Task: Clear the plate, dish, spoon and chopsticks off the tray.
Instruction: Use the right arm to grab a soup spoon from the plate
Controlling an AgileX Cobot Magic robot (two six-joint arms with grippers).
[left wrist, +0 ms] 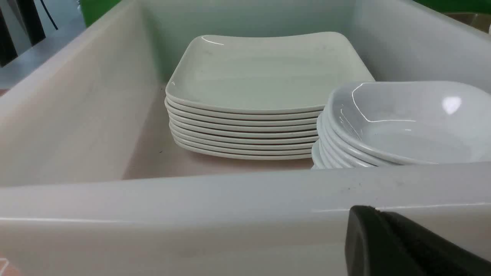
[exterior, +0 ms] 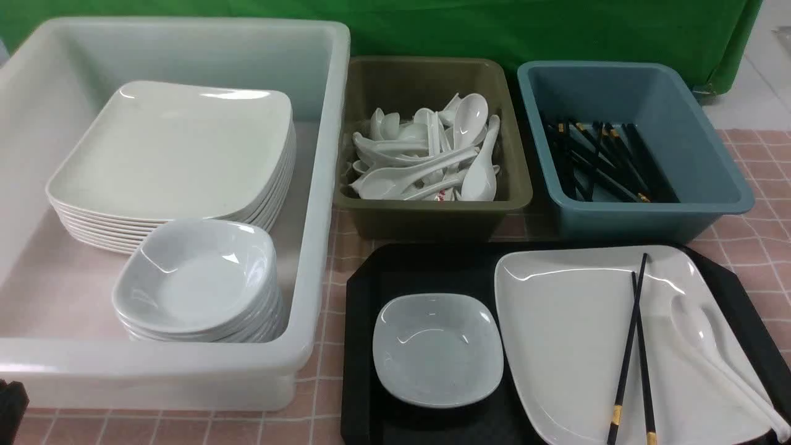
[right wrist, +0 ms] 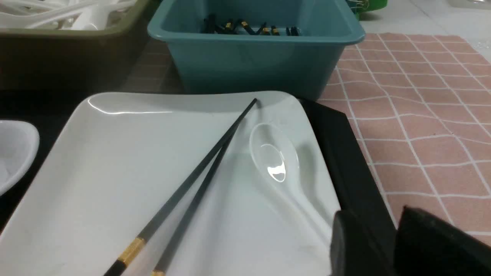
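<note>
The black tray (exterior: 361, 346) lies at the front right. On it sit the small pale dish (exterior: 437, 349) on the left and the large white plate (exterior: 568, 334) on the right. The black chopsticks (exterior: 631, 346) and the white spoon (exterior: 710, 346) lie on the plate, chopsticks left of the spoon. The right wrist view shows the plate (right wrist: 134, 172), chopsticks (right wrist: 207, 165), spoon (right wrist: 274, 161) and tray rim (right wrist: 345, 153). My right gripper (right wrist: 397, 214) is part open and empty over the tray's right rim. My left gripper (left wrist: 378, 211) is shut and empty, outside the white tub's near wall.
A white tub (exterior: 321, 185) at the left holds a stack of plates (exterior: 179, 154) and a stack of dishes (exterior: 198, 284). An olive tub (exterior: 432, 210) holds spoons. A blue tub (exterior: 710, 204) holds chopsticks. All stand on a pink checked cloth (exterior: 760, 247).
</note>
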